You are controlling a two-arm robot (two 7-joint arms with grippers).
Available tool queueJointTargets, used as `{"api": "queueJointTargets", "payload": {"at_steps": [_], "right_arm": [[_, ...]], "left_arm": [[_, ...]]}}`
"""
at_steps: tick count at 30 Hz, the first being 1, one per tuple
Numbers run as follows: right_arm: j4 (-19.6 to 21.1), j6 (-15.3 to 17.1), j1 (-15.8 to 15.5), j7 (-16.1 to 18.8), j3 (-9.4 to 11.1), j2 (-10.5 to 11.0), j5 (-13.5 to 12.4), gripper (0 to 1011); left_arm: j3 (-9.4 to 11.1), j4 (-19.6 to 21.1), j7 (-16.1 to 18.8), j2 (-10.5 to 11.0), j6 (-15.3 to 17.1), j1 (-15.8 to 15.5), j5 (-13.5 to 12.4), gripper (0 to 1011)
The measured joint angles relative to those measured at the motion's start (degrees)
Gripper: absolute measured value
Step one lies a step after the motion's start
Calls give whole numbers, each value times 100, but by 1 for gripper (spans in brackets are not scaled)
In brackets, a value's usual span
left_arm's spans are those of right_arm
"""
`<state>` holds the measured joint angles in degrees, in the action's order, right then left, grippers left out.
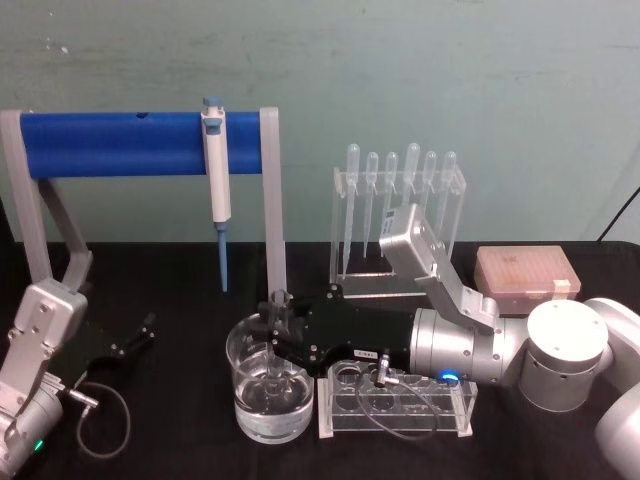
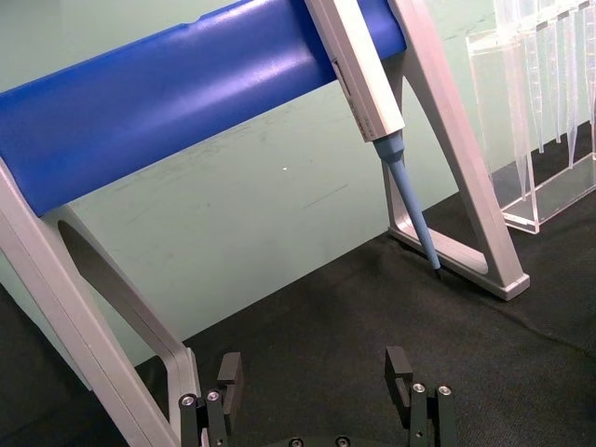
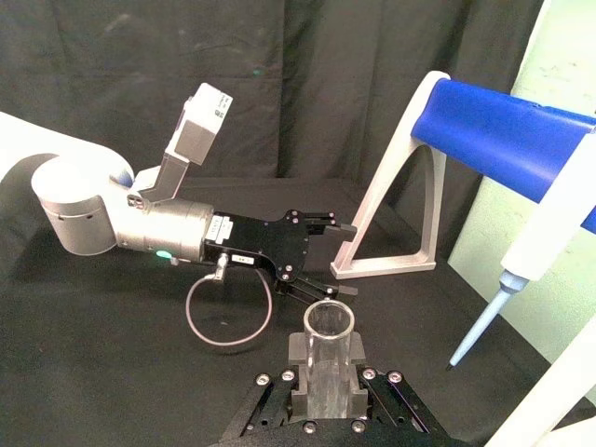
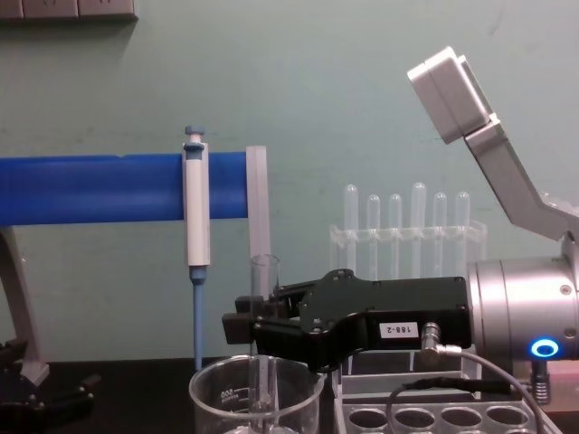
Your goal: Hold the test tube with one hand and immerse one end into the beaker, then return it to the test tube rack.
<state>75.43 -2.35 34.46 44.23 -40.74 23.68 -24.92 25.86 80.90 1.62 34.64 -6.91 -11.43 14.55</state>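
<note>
Right gripper (image 4: 258,330): jaws clamped on test tube (image 4: 265,274), upright, btm end inside beaker (image 4: 210,395), lower centre.
Left gripper (image 1: 135,337): lower left, jaws apart, idle.
Risk: sideways move before lift-out; glass may strike beaker wall.

The small white label (image 4: 395,330) on the right claw (image 4: 242,325) appears to read "188-2".

We see soft, even light from above: a pale sheen runs along the blue bar (image 2: 186,102), the black cloth (image 1: 190,290) swallows shadows, and the beaker (image 1: 250,410) glints.
</note>
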Motion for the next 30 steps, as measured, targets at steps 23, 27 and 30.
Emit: {"api": "queueJointTargets", "payload": {"at_steps": [23, 27, 30], "right_arm": [[0, 0, 0, 0, 0, 0, 0, 225], [0, 0, 0, 0, 0, 0, 0, 226], [0, 0, 0, 0, 0, 0, 0, 225]], "left_arm": [[0, 0, 0, 0, 0, 0, 0, 1000], [0, 0, 0, 0, 0, 0, 0, 1000], [0, 0, 0, 0, 0, 0, 0, 1000]]}}
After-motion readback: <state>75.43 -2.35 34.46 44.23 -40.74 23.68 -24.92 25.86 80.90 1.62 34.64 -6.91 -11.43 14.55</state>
